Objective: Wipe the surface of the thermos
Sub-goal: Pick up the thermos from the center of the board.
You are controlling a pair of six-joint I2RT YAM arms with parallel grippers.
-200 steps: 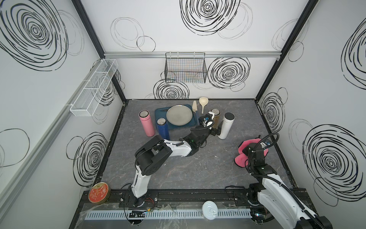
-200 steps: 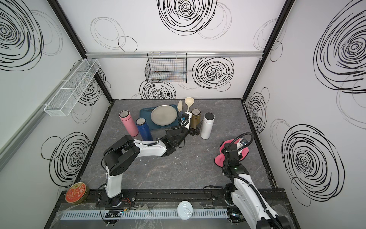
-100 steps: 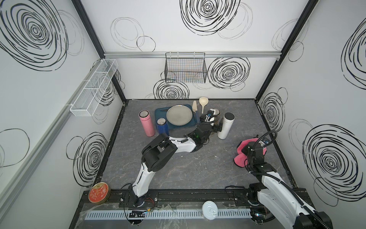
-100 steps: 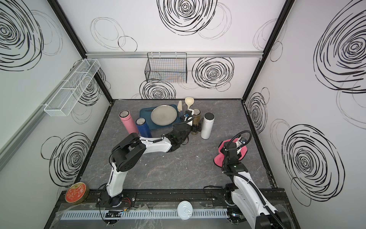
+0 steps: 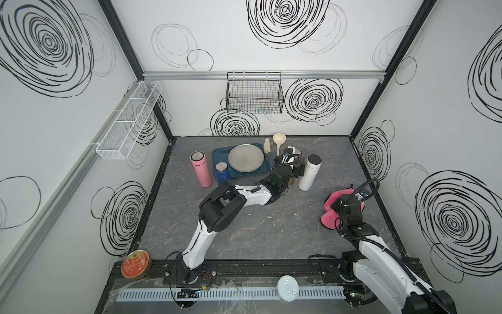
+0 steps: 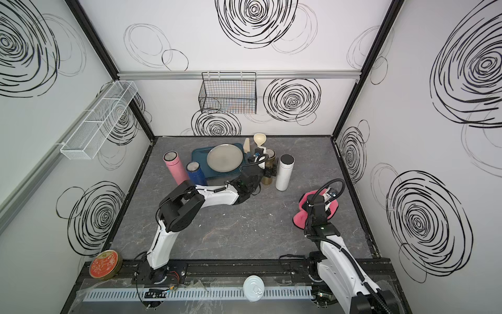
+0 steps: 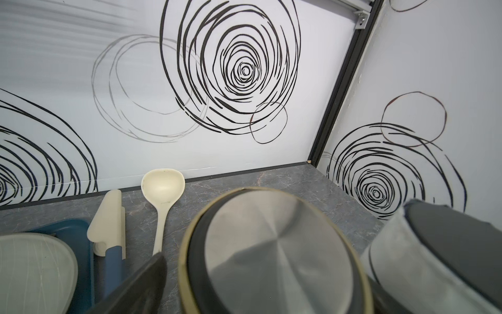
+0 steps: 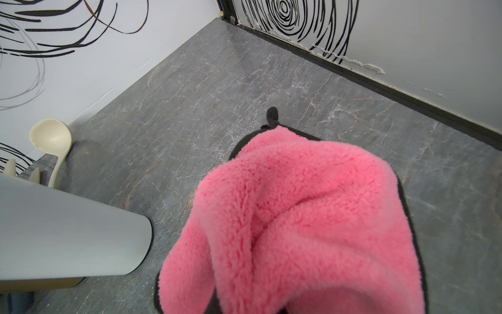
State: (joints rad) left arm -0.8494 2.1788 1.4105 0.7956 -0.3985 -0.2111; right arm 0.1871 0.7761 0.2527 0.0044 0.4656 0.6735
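The gold thermos (image 7: 274, 258), which I am taking to be the one for wiping, is standing upright toward the back of the grey table (image 5: 271, 231). It is sitting just beside the white thermos (image 5: 309, 174) on one side and near the blue tray (image 5: 217, 155) on the other. The left gripper (image 5: 295, 171) is reaching in from the front and straddling the thermos below its steel lid. Its jaws are standing apart: one dark finger (image 7: 141, 282) is showing a thin strip of table between itself and the thermos wall. The other finger is hidden behind the body, so nothing appears to be squeezed yet. To do this step well, the left arm should be centring the thermos between the fingers before closing. That way both pads are meeting the wall together and are not pushing it sideways into the white thermos. The smooth metal is likely to slip or twist, so a firm, level hold is called for. Drawing the thermos out toward the open middle of the table would then give room to wipe. The right gripper (image 5: 342, 202) is clenched on the pink cloth (image 8: 298, 217), which is draping over it near the right wall, well apart from the thermos. It should be bringing a broad fold of the cloth against the body, stroking along it while the left arm is steadying.
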